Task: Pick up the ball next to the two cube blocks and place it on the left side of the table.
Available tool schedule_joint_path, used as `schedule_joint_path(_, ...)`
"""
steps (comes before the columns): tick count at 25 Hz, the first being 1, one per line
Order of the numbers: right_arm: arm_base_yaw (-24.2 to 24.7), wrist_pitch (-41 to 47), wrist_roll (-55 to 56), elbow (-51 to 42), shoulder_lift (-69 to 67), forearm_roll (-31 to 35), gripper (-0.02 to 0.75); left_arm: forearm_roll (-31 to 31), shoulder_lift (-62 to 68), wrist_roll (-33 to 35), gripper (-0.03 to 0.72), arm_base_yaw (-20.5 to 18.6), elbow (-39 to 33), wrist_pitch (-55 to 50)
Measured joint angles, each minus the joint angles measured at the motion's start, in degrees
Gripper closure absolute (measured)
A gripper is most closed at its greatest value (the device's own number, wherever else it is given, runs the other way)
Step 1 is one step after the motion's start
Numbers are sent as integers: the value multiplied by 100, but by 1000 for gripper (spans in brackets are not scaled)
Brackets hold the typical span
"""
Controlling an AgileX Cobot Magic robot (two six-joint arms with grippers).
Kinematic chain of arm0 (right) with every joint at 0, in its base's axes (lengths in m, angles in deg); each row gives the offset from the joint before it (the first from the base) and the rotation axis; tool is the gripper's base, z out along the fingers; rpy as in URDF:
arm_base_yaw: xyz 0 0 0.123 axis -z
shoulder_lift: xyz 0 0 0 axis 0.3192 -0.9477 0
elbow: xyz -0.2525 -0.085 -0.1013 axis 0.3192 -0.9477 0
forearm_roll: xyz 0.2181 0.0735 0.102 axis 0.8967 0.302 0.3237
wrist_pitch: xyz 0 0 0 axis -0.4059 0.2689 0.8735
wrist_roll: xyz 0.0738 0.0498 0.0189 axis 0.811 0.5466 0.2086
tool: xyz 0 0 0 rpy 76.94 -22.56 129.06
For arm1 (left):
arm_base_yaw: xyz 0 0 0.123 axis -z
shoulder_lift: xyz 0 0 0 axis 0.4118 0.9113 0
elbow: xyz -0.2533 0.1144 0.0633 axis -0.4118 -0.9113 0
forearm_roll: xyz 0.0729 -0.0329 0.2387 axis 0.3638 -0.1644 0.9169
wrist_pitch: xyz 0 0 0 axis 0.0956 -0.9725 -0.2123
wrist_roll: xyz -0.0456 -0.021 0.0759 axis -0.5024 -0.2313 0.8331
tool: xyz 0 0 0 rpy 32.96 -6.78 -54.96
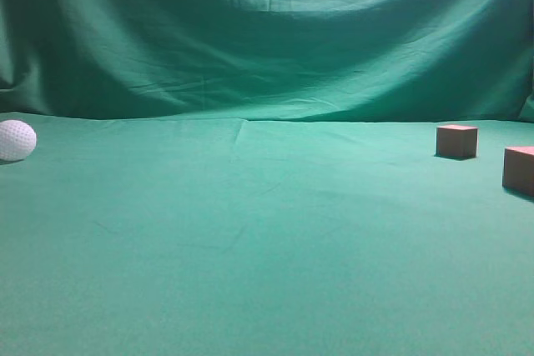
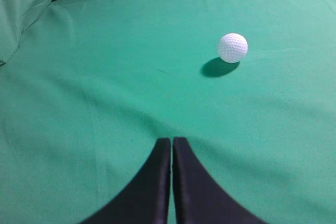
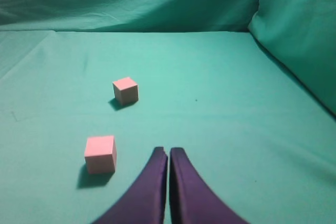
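The golf ball rests alone on the green cloth at the far left edge of the exterior view, at about nine o'clock from the table's middle. It is well apart from the two cube blocks, which sit at about three o'clock on the right. In my left wrist view the ball lies at roughly one o'clock from my left pincer, near but not touching, with its shadow beside it.

My left pincer is closed, its fingers pressed together on nothing. My right pincer is likewise closed and empty, with the cubes at ten and eleven o'clock from it.

I judge the task done, or nearly: the ball already lies on the left side of the table, released. At most, drawing my arms back remains.

Count: one golf ball; two cubes, the farther cube and the nearer cube; two pincers.
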Motion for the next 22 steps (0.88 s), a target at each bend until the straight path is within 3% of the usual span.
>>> schedule_joint_path(7,0,472,23,-9,14,31,738,0,0,0,688,0,0,0)
schedule_joint_path(22,0,498,23,-9,14,31,738,0,0,0,688,0,0,0)
